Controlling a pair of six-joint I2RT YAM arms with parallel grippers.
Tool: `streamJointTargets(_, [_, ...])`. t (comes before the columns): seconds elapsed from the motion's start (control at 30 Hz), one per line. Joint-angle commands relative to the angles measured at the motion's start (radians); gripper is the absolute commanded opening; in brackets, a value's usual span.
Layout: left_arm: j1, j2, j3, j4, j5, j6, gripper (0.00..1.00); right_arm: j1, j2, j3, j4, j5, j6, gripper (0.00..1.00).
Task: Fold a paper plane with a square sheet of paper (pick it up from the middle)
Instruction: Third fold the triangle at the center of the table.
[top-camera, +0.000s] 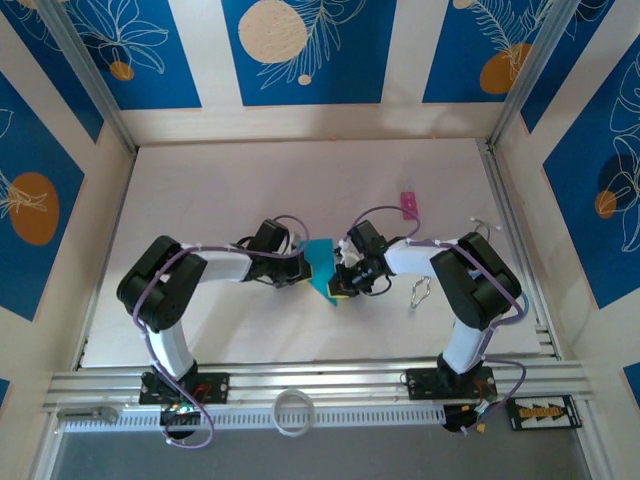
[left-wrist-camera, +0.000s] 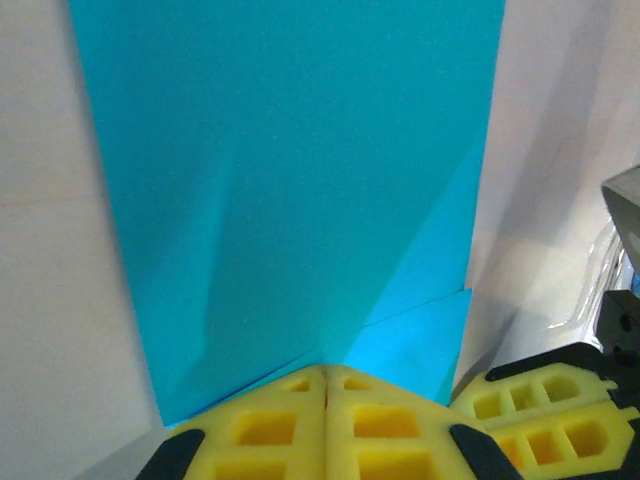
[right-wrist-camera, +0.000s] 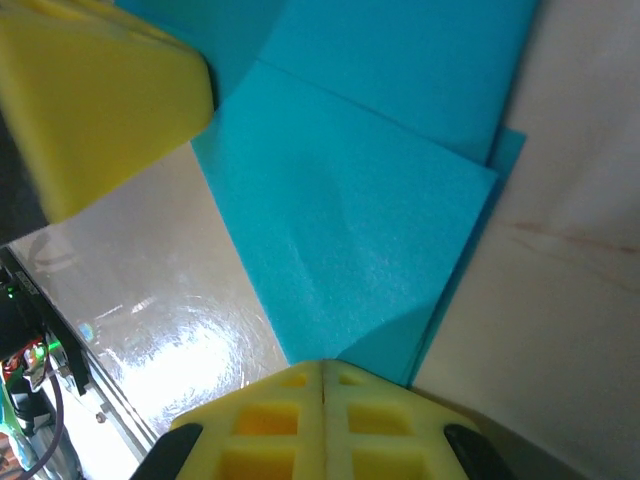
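I can read no word, number or brand anywhere here. A small dark plate with yellow markings (top-camera: 545, 411) sits at the near right edge, and whatever is printed on it is too small to make out.

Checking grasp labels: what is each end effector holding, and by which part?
Both pinch the folded blue paper: the left end effector at a folded edge, the right end effector at a corner on the opposite side.
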Motion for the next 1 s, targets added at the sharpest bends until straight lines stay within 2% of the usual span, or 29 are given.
streamJointTargets(0.0, [0.034,0.02,-0.015,-0.025,-0.016,0.009,0.02,-0.002,-0.037,0.03,-0.035,-0.039,-0.005,0.04])
streamJointTargets(0.17, [0.045,0.006,-0.039,-0.023,-0.001,0.018,0.02,0.038,-0.063,0.053,0.021,-0.079,0.027,0.05])
streamJointTargets(0.37, [0.044,0.004,-0.047,-0.015,0.013,0.011,0.01,0.073,0.041,0.116,0.018,-0.033,0.044,0.06])
streamJointTargets(0.53, [0.046,-0.011,-0.054,-0.024,0.001,0.012,0.01,0.073,0.071,0.078,0.01,0.007,0.029,0.06])
streamJointTargets(0.83, [0.051,-0.034,-0.077,-0.029,-0.001,0.008,0.0,0.057,-0.088,-0.118,0.048,-0.002,0.051,0.07])
streamJointTargets(0.97, [0.05,-0.066,-0.107,-0.011,0.0,-0.023,0.0,0.036,-0.154,-0.141,0.056,-0.001,0.068,0.07])
